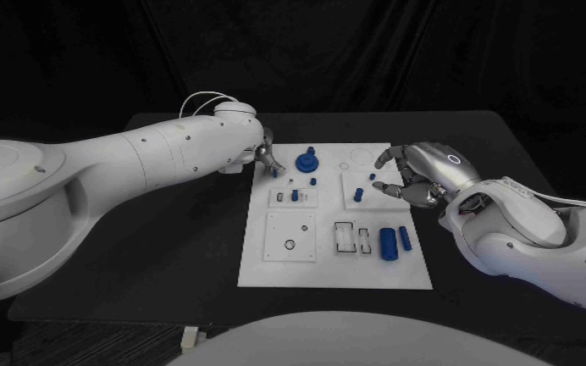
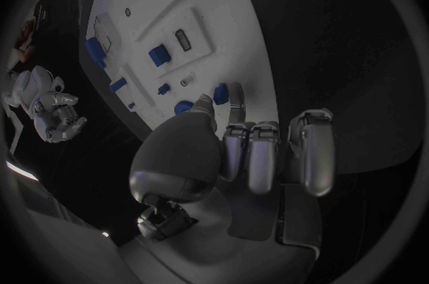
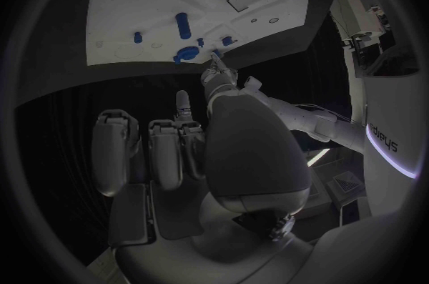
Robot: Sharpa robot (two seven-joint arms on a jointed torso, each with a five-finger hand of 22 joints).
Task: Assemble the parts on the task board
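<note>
- Two hands flank the task board [image 1: 336,268] in the head view, both at its far half. The left hand [image 1: 268,158] sits at the board's far left corner, fingertips close to a small blue peg [image 1: 306,162]; I cannot tell from here whether they touch it. The right hand [image 1: 422,174] hovers at the board's right edge, fingers curled inward and apart, with nothing in them. Near it a small blue peg [image 1: 358,195] stands on the board. Two blue cylinders [image 1: 387,243] lie side by side in the board's near right part, next to two rectangular slots [image 1: 347,238].
- From the left wrist view, the left hand [image 2: 234,148] has its fingers [image 2: 263,155] bent in a row, and one fingertip reaches to the board's edge beside small blue parts [image 2: 220,91]. A small blue part sits between its thumb and fingertip, as far as the dim picture lets me say.
- From the right wrist view, the right hand [image 3: 192,148] holds nothing, its fingers [image 3: 115,148] loosely bent above the black table [image 3: 71,119] just off the board. The round blue part [image 3: 186,54] lies on the board.
</note>
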